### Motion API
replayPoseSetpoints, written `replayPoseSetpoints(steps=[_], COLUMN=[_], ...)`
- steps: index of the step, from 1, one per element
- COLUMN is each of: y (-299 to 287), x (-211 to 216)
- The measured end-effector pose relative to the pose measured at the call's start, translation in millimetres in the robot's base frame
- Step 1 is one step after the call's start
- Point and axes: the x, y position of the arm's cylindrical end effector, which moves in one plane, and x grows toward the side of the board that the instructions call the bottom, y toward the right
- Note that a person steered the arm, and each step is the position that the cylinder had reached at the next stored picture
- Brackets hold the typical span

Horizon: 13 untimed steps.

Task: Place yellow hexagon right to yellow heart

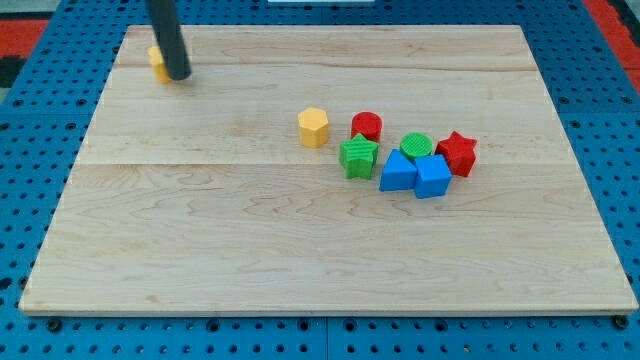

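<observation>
yellow hexagon (313,127) left side open — red cylinder (367,126) right

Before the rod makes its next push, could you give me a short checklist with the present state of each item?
1. Yellow hexagon found, standing apart from the other blocks: ok.
2. Yellow heart located: it sits near the view's top left, mostly hidden behind the rod; its shape cannot be made out: cannot tell.
3. My tip placed by the hexagon, ready to push: not ok; it is at the heart, far toward the view's left.
4. Hexagon already right of the heart and close to it: not ok.
5. Red cylinder and green star clear of the hexagon: ok.
</observation>
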Motion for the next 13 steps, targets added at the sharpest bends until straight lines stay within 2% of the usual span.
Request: replayPoseSetpoints(steps=[1,3,4,5,6,7,9,11,12,13], y=[-21.3,0.7,34.4,143.5,171.6,174.9,231.5,228.9,173.2,159.1], x=[20.6,-14.3,-7.3,25.9,71.3,86.3,81.5,123.0,141.9,197.6])
